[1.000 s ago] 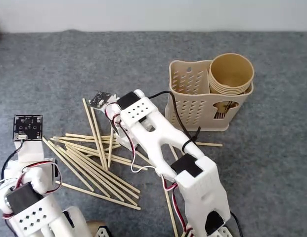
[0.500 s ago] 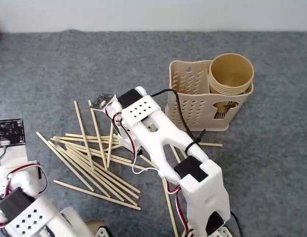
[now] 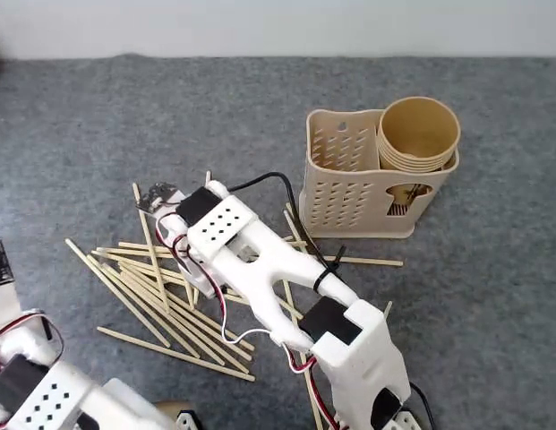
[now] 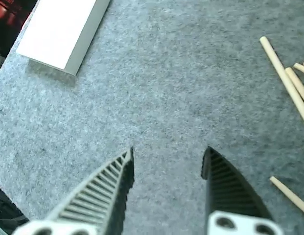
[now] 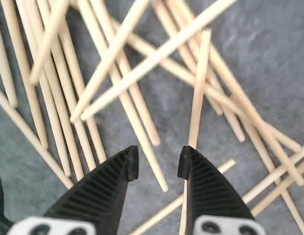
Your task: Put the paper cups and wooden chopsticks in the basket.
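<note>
Several wooden chopsticks (image 3: 152, 291) lie scattered on the grey carpet left of centre. The beige basket (image 3: 345, 193) stands upright at the back right, with a stack of paper cups (image 3: 419, 134) in its right compartment. My right arm (image 3: 260, 260) stretches from the front edge over the pile. In the right wrist view my right gripper (image 5: 157, 164) hangs open just above crossed chopsticks (image 5: 112, 54), holding nothing. My left gripper (image 4: 169, 156) is open over bare carpet, with a few chopstick ends (image 4: 289, 83) off to one side.
A white block (image 4: 63, 29) lies on the carpet beyond the left gripper. The left arm's forearm (image 3: 36, 394) sits at the front left corner. A pale wall borders the far side of the carpet.
My right arm has swung left over the pile, nudging some chopsticks. The left arm has drawn back toward the front left corner, its wrist camera sliding out at the edge.
</note>
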Robot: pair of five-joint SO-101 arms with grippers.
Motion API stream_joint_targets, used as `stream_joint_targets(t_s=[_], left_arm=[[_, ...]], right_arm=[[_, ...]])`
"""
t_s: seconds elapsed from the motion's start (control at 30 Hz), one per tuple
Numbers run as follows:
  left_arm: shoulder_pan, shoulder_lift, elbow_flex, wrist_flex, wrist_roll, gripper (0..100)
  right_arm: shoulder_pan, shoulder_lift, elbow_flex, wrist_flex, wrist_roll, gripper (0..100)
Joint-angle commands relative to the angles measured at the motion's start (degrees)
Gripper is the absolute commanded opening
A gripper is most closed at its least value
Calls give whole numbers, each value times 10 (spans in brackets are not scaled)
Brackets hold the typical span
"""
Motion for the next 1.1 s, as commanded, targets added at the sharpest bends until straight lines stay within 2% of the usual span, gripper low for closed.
stream_joint_targets(t_s=[0.0,0.2,0.33,0.47,0.53,0.67,0.9,0.97,1.07], left_arm=[[2,-4,1,-30,-9,224],[4,-6,1,-59,-5,224],[4,-7,0,-59,-4,224],[4,-7,4,-57,-4,224],[3,-7,9,-59,-4,224],[4,-7,16,-59,-4,224],[4,-7,23,-60,-5,224],[4,-7,26,-59,-5,224],[4,-7,26,-56,-5,224]], right_arm=[[7,-41,-33,-17,-10,154],[29,-41,-35,-28,-11,154],[57,-36,-65,-88,-44,154],[73,-36,-84,-142,-42,159],[73,-35,-85,-154,-49,206],[80,-16,-87,-145,-117,313],[153,-16,-87,-3,48,285],[170,-21,-87,44,73,286],[188,-17,-84,74,70,286]])
